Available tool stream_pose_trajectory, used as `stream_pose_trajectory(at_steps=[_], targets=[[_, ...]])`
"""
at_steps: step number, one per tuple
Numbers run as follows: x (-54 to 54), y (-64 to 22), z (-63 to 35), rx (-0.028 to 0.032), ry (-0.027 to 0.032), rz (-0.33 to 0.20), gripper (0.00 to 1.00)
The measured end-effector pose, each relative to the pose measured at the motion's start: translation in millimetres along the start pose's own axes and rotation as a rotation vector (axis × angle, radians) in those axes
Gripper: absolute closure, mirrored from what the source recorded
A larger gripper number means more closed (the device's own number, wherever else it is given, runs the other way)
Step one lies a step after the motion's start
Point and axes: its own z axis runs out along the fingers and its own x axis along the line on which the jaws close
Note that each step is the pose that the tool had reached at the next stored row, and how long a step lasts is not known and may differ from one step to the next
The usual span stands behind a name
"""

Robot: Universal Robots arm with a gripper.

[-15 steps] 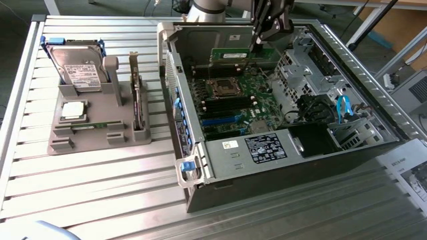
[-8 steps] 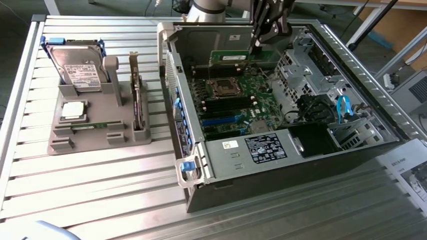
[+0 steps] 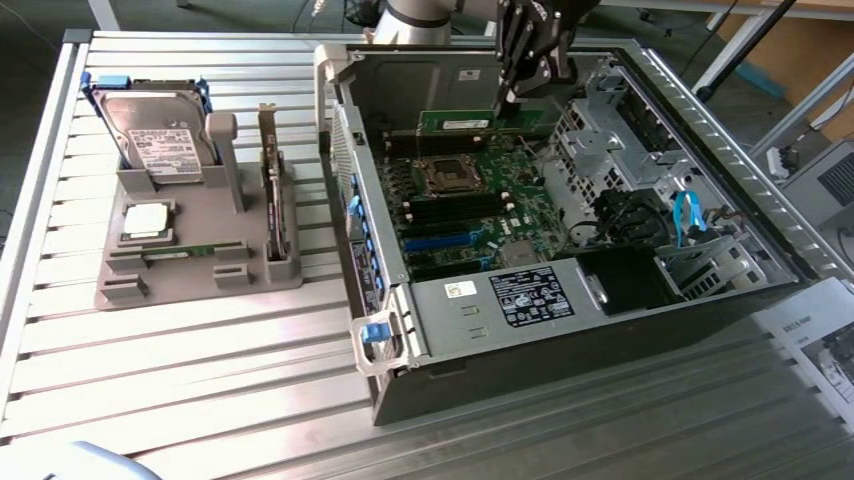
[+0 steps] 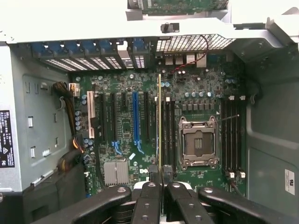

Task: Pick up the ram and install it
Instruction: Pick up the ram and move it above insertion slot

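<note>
1. One thin green ram (image 3: 461, 123) hangs on edge inside the open metal case (image 3: 400, 80), clamped between the black gripper's (image 3: 514, 98) fingers.
2. Under it run the motherboard's (image 4: 126, 126) long dark slots, just beside the square CPU socket (image 4: 198, 142).
3. The hard drive (image 3: 158, 140) and the dark expansion card (image 3: 274, 200) stand upright on the grey rack (image 3: 187, 280) outside the case.

Worktop (image 3: 174, 390): slatted bare metal. Standing directly on it:
- open computer case (image 3: 561, 375)
- grey parts stand (image 3: 174, 285), to the exterior view's left of the case
- printed sheet (image 3: 817, 345), to the case's right
</note>
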Motion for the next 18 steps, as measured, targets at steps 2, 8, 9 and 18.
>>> stream_pose_trajectory(at_steps=[2, 8, 9, 18], targets=[[0.0, 0.0, 0.2, -0.0001, 0.0001, 0.0, 0.88], [-0.1, -4.1, 0.5, 0.0001, -0.0002, 0.0, 0.88], [-0.2, -5.2, 0.6, 0.0, -0.0001, 0.0, 0.88], [-0.7, -19.1, 1.0, 0.0, 0.0, 0.0, 0.88]])
